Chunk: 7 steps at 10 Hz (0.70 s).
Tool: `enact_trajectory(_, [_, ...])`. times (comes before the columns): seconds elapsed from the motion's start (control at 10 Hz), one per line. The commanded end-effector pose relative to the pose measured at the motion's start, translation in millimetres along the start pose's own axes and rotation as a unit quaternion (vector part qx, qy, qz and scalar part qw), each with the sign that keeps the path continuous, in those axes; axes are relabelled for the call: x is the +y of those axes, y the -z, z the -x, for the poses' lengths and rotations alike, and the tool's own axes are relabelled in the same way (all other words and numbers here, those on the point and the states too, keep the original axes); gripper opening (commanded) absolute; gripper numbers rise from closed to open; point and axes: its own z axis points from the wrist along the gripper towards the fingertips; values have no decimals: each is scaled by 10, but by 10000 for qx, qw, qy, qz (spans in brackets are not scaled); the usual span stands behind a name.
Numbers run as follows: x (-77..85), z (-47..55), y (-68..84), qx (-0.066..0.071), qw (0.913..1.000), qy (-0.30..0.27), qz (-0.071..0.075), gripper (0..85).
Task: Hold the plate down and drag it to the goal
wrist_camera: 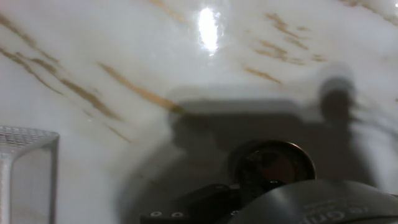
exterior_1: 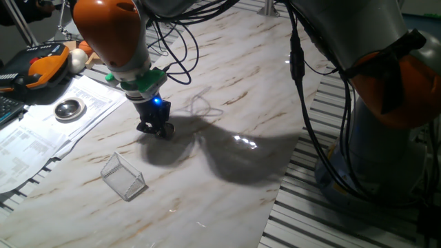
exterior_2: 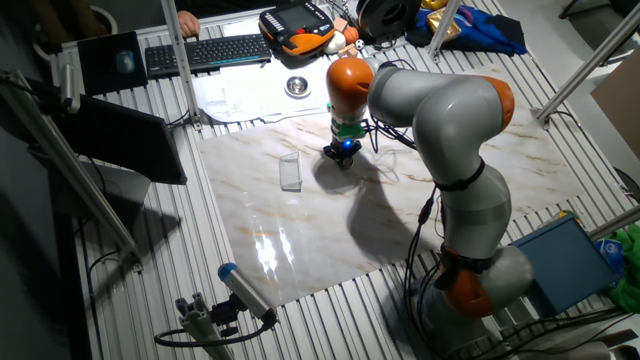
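Pressing down near the marble bench (exterior_1: pixel 262 83), low and almost touching it: the tool (exterior_1: pixel 154 127), with jaws fully shut, and no clear grip on anything. Seen in the hand view just ahead of the dark tool body: the plate (wrist_camera: pixel 272 165), flat on the bench, partly covered at its lower edge. Judged as the hold-down step, contact about made, dragging not yet begun. Calling next for steady downward pressure and a sideways slide toward the goal (exterior_1: pixel 123 176), standing near on the same bench, apart from the tool. Mostly hidden in both fixed views: the plate itself, under the tool and its shadow. Cut off at the hand view's left edge: the goal's mesh wall. Unclear too: which side of the goal is open.
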Motion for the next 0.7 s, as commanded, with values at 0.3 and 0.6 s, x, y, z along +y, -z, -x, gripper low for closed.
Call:
enact_trajectory(0.3, [32,-8,27,26,10000,-41,21,0])
enact_trajectory(0.6, [60,-12,18,19,10000,-80,21,0])
